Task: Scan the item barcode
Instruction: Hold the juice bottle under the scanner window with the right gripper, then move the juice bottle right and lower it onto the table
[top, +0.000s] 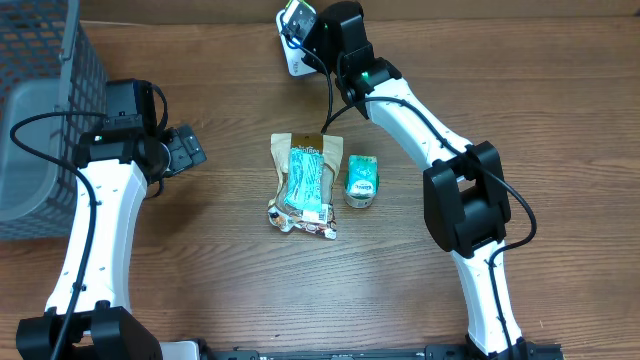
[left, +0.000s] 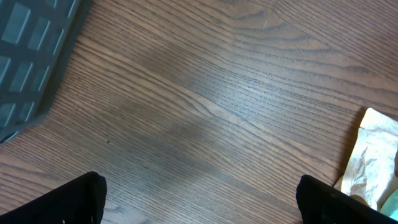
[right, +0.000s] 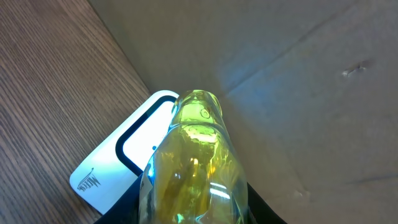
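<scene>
Brown wood-grain table (top: 230, 290) is seen pretty much everywhere, with a cardboard wall (right: 292, 87) standing behind it in the right wrist view.

The right claw (top: 303, 28) is found at the top middle of the overhead frame, closed narrow around a clear yellowish bottle (right: 193, 162). So the task's item is held up off the table there. In the right wrist view the bottle is pointed toward the top of the frame, and a white scanner (right: 102, 171) with a black-framed window is seen just behind and left of it. Whether the two are touching can't be told.

The left claw (top: 186, 150) is parked in the left part of the overhead frame, spread wide with nothing in it. Only bare wood is seen between its black fingertips (left: 81, 199) in the left wrist view. A grey plastic basket (top: 40, 150) is sat along the left edge.

In the middle of the table a crinkly snack bag (top: 305, 185) is laid flat, and a small green packet (top: 361, 181) is sat just to its right, close but apparently apart.
</scene>
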